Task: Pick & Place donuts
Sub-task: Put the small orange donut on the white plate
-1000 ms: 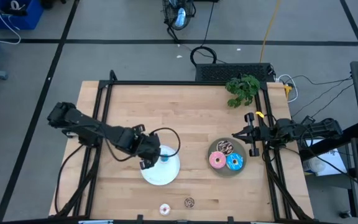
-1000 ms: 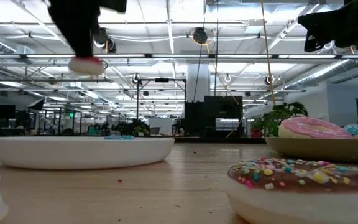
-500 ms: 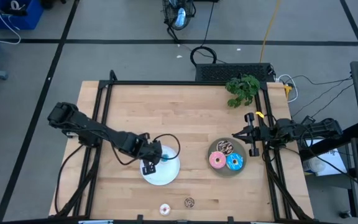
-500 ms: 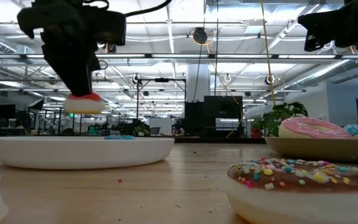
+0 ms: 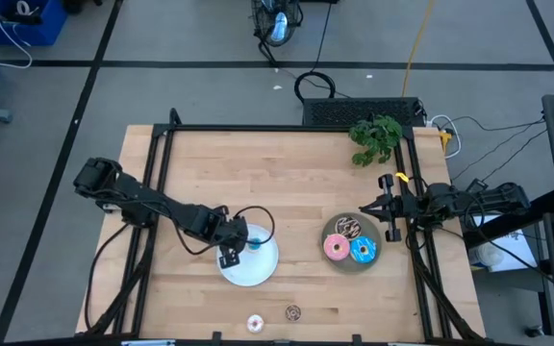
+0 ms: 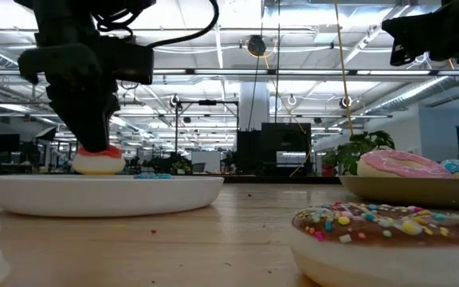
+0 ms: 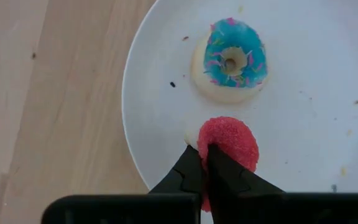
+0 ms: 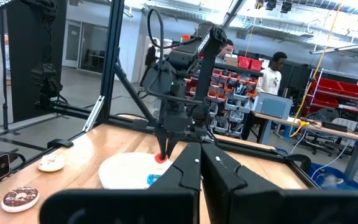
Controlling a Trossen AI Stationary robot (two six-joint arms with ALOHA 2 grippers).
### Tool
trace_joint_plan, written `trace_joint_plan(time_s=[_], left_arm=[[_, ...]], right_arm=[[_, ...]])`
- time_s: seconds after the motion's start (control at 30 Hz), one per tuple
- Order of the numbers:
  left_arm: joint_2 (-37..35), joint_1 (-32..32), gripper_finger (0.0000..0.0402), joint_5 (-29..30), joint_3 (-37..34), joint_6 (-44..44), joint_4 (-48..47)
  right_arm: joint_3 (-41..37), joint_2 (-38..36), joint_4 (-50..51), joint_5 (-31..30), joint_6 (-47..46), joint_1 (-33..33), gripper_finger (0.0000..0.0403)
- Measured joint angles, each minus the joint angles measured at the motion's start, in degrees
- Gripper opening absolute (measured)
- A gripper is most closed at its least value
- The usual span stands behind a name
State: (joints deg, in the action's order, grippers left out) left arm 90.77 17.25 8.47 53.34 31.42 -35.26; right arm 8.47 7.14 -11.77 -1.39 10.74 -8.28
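As we look straight down from the high view, we count seven donuts in all. Three larger ones fill the grey plate (image 5: 350, 261) right of centre: the white-striped chocolate donut (image 5: 346, 229) at its top, the pink donut (image 5: 336, 249) lower left, the large blue donut (image 5: 363, 252) lower right. Two minis lie loose on the wooden table (image 5: 287, 183) near the bottom edge, the white mini donut (image 5: 255, 323) and the brown mini donut (image 5: 293, 312) just to its right. The white plate (image 5: 258, 268) sits left of centre with the blue mini donut (image 5: 254, 242) on it, and the left gripper (image 5: 229, 252) hangs over its left rim. The right gripper (image 5: 375, 213) waits at the table's right edge, beside the grey plate; its fingers are shut.

Down at the low view now: the left gripper (image 6: 94, 147) comes from upper left, pinching the red mini donut (image 6: 97, 159) just above the white plate (image 6: 102, 194). The brown mini donut (image 6: 385, 235) looms at lower right, the pink donut (image 6: 401, 164) behind it.

Left wrist view: two minis over one plate. The fingers are drawn narrow on the red mini donut (image 7: 233, 140), close over the white plate (image 7: 316, 124), with the blue mini donut (image 7: 232, 58) lying just beyond, apart from it.

Right wrist view: the white plate (image 8: 126, 169) is centre, the white mini donut (image 8: 51, 163) and brown mini donut (image 8: 20, 198) at lower left.
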Motion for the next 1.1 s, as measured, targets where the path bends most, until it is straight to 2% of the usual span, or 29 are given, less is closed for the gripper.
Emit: trace_joint_plan(time_s=[0.23, 0.43, 0.73, 0.87, 1.1], left_arm=[[-0.01, -0.27, 0.0046, -0.06, -0.46, -1.11, 3.15], [0.17, -0.26, 0.0056, -1.14, -0.46, -3.70, 4.32], [6.51, -0.88, 0.0065, -5.68, -0.42, -4.39, 5.37], [7.93, -1.36, 0.0104, -7.44, -0.15, -4.38, 5.56], [7.40, -1.85, 0.0212, -8.43, 3.58, -4.40, 1.14]], right_arm=[[0.00, 0.00, 0.00, 0.00, -0.17, 0.00, 0.0000], [0.00, 0.00, 0.00, 0.00, -0.17, 0.01, 0.0000], [0.00, 0.04, 0.00, 0.00, -0.20, 0.00, 0.0000], [0.00, 0.08, 0.02, 0.00, -0.20, 0.00, 0.0000], [0.00, 0.09, 0.02, 0.00, -0.20, 0.01, 0.0000]])
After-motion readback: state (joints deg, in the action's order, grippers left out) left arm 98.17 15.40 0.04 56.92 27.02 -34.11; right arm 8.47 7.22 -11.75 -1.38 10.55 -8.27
